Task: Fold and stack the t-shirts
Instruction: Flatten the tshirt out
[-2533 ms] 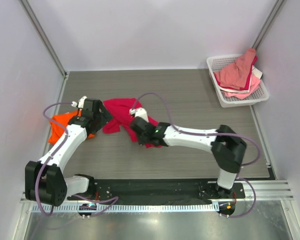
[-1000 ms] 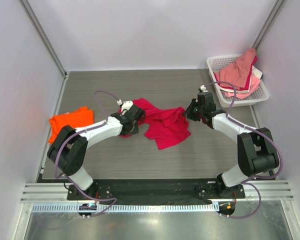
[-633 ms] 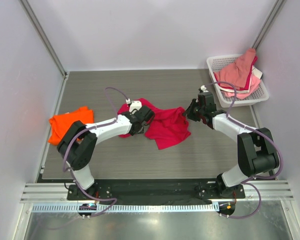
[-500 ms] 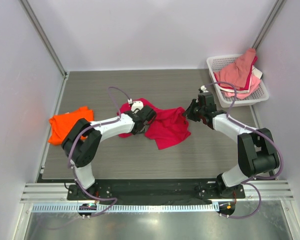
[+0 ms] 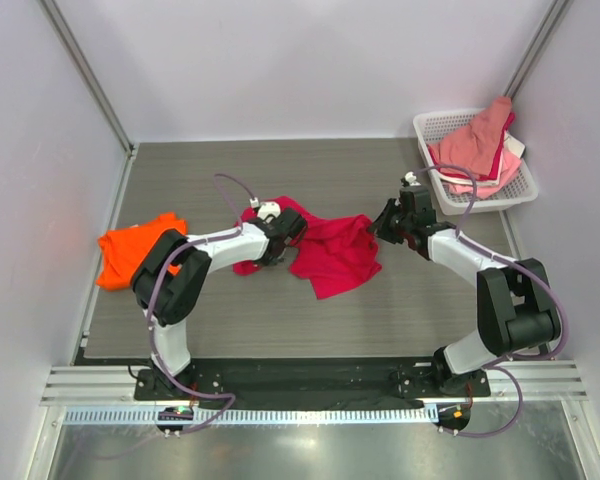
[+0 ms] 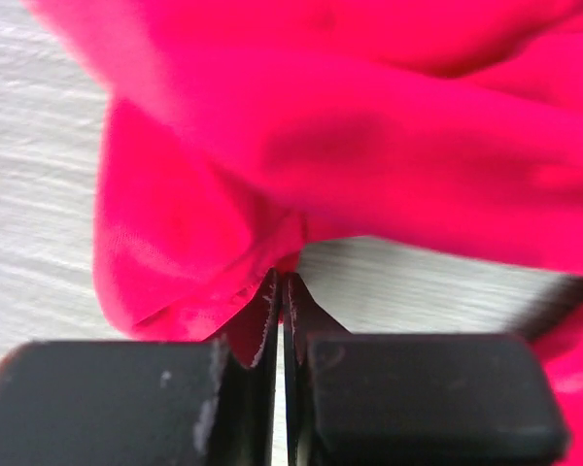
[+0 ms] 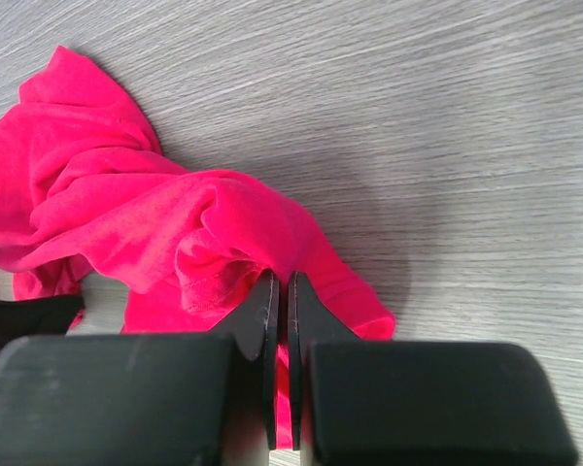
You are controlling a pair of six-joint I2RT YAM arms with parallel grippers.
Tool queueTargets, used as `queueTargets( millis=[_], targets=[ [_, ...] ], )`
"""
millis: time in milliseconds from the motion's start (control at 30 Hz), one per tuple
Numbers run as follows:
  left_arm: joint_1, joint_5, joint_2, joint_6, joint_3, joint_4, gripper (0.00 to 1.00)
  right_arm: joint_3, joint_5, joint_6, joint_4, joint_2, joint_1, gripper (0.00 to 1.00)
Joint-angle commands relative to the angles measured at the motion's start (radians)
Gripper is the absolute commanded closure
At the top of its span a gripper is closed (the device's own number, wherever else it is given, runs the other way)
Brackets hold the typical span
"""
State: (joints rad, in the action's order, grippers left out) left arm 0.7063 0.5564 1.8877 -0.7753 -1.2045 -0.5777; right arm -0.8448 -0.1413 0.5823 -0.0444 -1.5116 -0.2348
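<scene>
The crimson-red t-shirt (image 5: 335, 255) lies crumpled mid-table, stretched between both arms. My left gripper (image 5: 283, 238) is at its left part, and in the left wrist view the left gripper (image 6: 283, 277) is shut with a pucker of red cloth (image 6: 321, 146) pinched at the tips. My right gripper (image 5: 377, 229) holds the shirt's right corner. In the right wrist view the right gripper (image 7: 282, 282) is shut, with red fabric (image 7: 107, 214) caught between the fingers. The bright orange t-shirt (image 5: 132, 250) lies in a folded heap at the far left, apart from both grippers.
A white lattice basket (image 5: 525, 190) with pink and red garments (image 5: 477, 145) stands at the back right corner. Grey walls enclose the wood-grain table (image 5: 280, 170) on three sides. The left arm's cable (image 5: 230, 185) loops above the table.
The left gripper has slid right along the red shirt's left part and shut on the cloth. The right gripper has kept its hold and moved well to the right.
</scene>
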Motion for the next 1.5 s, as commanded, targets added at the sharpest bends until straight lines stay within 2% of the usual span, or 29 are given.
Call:
queueTargets(
  millis=[0, 133, 300, 467, 533, 833, 1067, 1233, 1467],
  targets=[
    [-0.025, 0.008, -0.079, 0.004, 0.042, -0.027, 1.00, 0.001, 0.000, 0.013, 0.040, 0.056, 0.017, 0.99],
    [-0.059, -0.041, -0.224, 0.033, 0.078, -0.042, 1.00, -0.005, 0.012, 0.017, 0.040, 0.070, 0.031, 0.99],
    [-0.218, -0.215, -0.407, 0.059, 0.134, -0.025, 1.00, -0.052, 0.101, 0.001, -0.047, 0.122, 0.063, 0.99],
    [-0.361, -0.269, -0.582, 0.068, 0.131, -0.047, 1.00, -0.114, 0.101, 0.014, -0.124, 0.203, 0.126, 0.99],
    [-0.387, -0.277, -0.601, 0.071, 0.103, -0.080, 1.00, -0.169, 0.092, 0.013, -0.165, 0.217, 0.135, 0.99],
    [-0.485, -0.266, -0.683, 0.082, -0.108, -0.235, 1.00, -0.329, 0.092, -0.010, -0.304, 0.306, 0.157, 0.99],
    [-0.501, -0.178, -0.757, 0.125, -0.298, -0.385, 1.00, -0.439, 0.124, -0.065, -0.432, 0.442, 0.169, 0.99],
    [-0.505, -0.112, -0.826, 0.137, -0.426, -0.479, 1.00, -0.545, 0.216, -0.093, -0.529, 0.556, 0.169, 0.99],
    [-0.505, -0.089, -0.865, 0.154, -0.645, -0.590, 1.00, -0.626, 0.186, -0.082, -0.601, 0.694, 0.167, 0.99]
  ],
)
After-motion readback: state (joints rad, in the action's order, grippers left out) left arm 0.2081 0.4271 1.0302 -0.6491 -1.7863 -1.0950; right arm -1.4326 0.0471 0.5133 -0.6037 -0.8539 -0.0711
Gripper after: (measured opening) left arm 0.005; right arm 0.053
